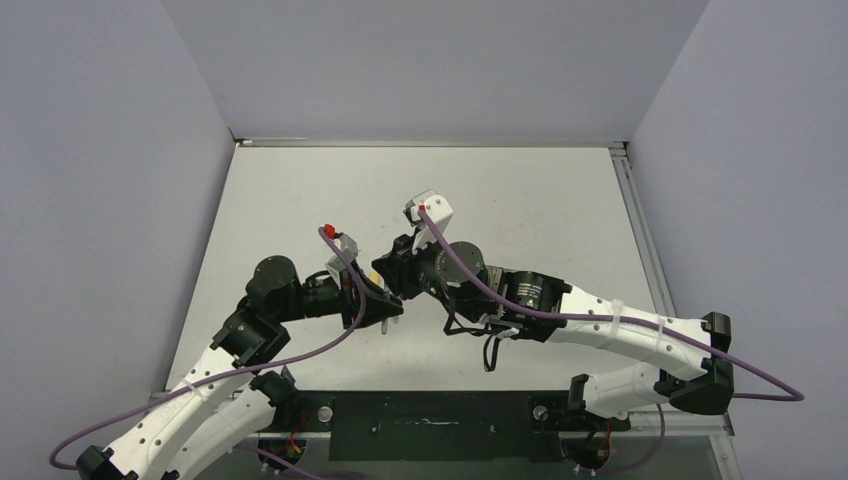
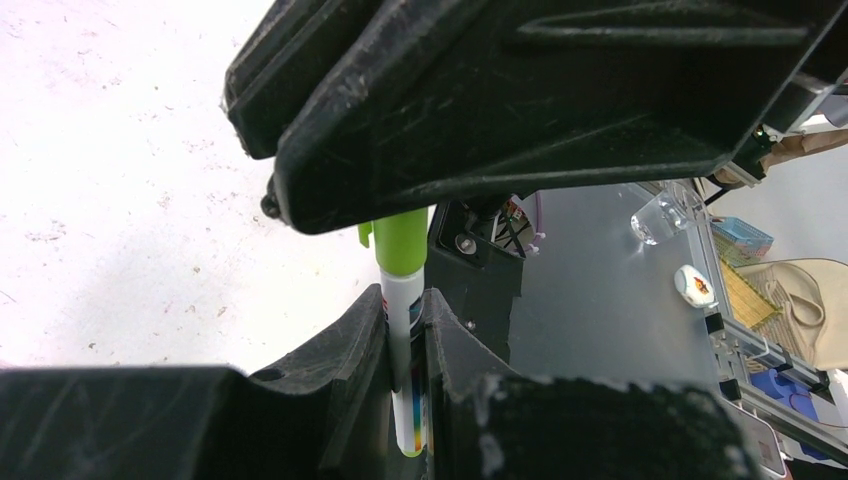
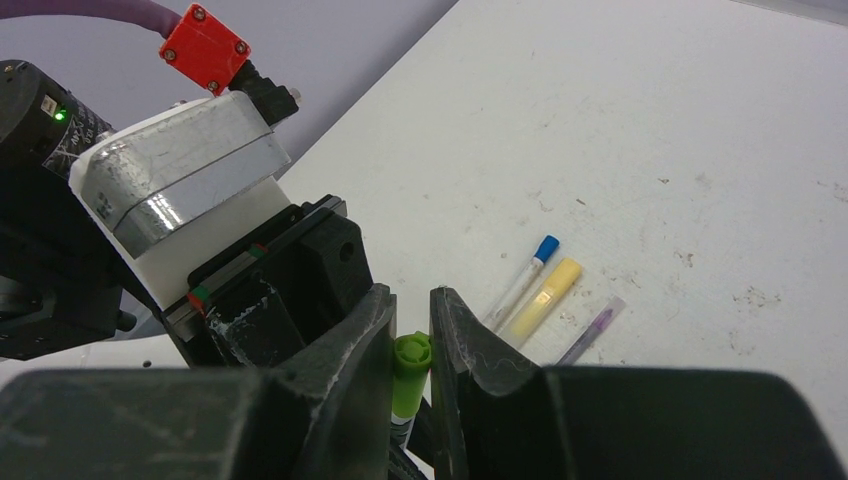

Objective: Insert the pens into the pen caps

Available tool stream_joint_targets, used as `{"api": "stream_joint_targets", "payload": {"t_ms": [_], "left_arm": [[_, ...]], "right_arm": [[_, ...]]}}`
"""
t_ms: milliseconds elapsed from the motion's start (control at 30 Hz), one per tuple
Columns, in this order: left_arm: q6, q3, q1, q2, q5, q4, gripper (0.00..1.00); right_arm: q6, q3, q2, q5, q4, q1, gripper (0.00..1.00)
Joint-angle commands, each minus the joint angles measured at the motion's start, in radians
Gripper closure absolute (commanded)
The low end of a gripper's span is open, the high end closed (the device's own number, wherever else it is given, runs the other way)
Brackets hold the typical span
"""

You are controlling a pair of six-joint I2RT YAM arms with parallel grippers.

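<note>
My left gripper [image 2: 405, 305] is shut on a thin pen [image 2: 403, 345] with a white printed barrel and a green end, held upright. A green cap [image 2: 402, 242] sits on the pen's upper end. My right gripper [image 3: 412, 296] comes from the opposite side, its jaws shut on that green cap [image 3: 409, 378]. From above, the left gripper [image 1: 391, 311] and right gripper [image 1: 384, 273] meet tip to tip over the near middle of the table. On the table lie a white pen with a blue cap [image 3: 546, 247], a thicker yellow marker [image 3: 543, 294] and a thin purple pen [image 3: 592, 333].
The white table [image 1: 520, 200] is walled on three sides by grey panels. The right gripper's black body [image 2: 520, 100] fills the top of the left wrist view. Beyond the table's near edge are a grey plate [image 2: 600, 300] and clutter.
</note>
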Motion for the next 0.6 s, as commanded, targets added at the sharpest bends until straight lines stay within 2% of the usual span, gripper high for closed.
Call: {"api": "stream_joint_targets", "payload": {"t_ms": [0, 200, 567], "left_arm": [[-0.012, 0.067, 0.0, -0.018, -0.03, 0.09, 1.0], [0.001, 0.092, 0.0, -0.033, -0.091, 0.077, 1.0], [0.053, 0.175, 0.0, -0.002, -0.138, 0.027, 1.0]], "right_arm": [[0.011, -0.019, -0.018, -0.03, 0.01, 0.022, 0.95], [0.031, -0.07, -0.048, -0.05, 0.006, 0.029, 0.95], [0.03, -0.136, -0.062, -0.186, -0.007, 0.033, 0.95]]}}
